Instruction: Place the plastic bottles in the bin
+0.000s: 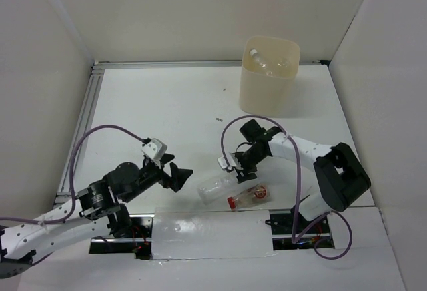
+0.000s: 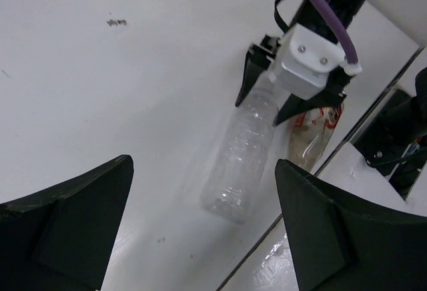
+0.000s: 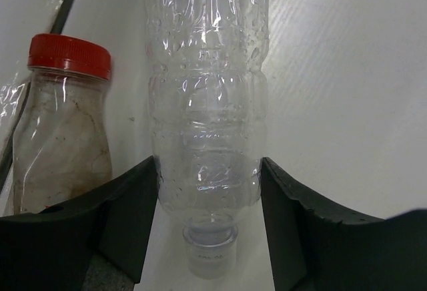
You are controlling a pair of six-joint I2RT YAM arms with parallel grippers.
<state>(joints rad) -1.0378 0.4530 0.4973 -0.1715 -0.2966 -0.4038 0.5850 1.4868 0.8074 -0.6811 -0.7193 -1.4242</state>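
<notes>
Two right gripper [image 3: 208, 165] fingers [image 3: 127, 224] flank clear bottle [image 3: 207, 104]; contact unclear.

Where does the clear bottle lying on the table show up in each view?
Top external: clear bottle, lower centre of the picture.
Left wrist: centre, lying diagonally.
Right wrist: centre, neck at the bottom.
Shared landmark: the red-capped bottle beside it.
</notes>
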